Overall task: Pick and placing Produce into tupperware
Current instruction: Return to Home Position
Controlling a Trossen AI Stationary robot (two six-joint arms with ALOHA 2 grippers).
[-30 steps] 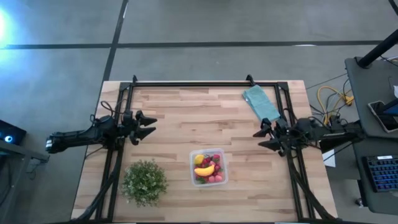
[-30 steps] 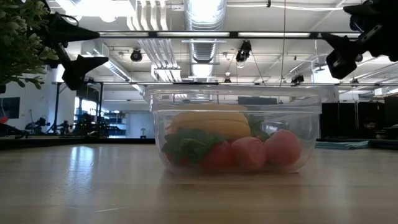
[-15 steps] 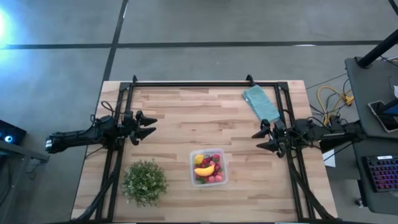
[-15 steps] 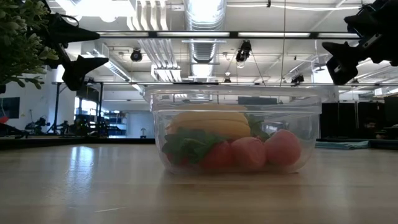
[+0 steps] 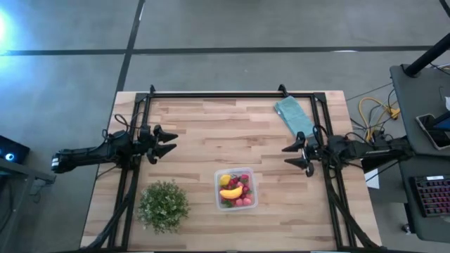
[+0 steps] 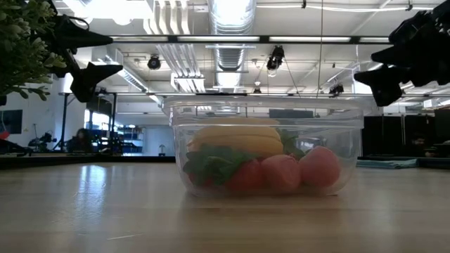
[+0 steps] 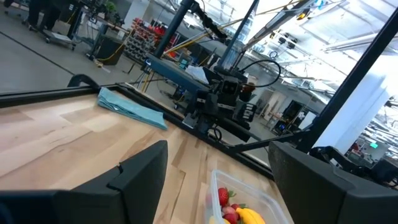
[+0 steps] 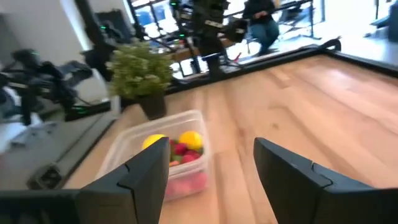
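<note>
**Overhead, table-level and wrist views of the workspace.** The tupperware (image 5: 235, 188) stands on the wooden table (image 5: 211, 126), low in the overhead frame and just right of centre — apart from both arms. All the produce in view lies inside it. A banana (image 5: 233, 192) lies across the middle, a lemon (image 5: 224, 180) sits at the box's upper-left corner, and red and pink berries (image 5: 243, 200) fill the rest. At table level, the banana lies above the berries, which crowd against the near wall of the clear box.

The left gripper (image 5: 171, 141) hovers at left-centre of the overhead frame, above the table's left part. Its fingers are spread, hold nothing and point toward the middle. The right gripper (image 5: 286, 156) hovers at right-centre, up and to the right of the box — likewise spread and empty. At table level, both appear in the upper corners, well above the box's rim.

A potted plant (image 5: 163, 205) stands at lower left, well to the left of the box. A teal cloth (image 5: 294, 116) lies at upper right, near the right arm. The right wrist view shows a person (image 8: 261, 22) beyond the table.
</note>
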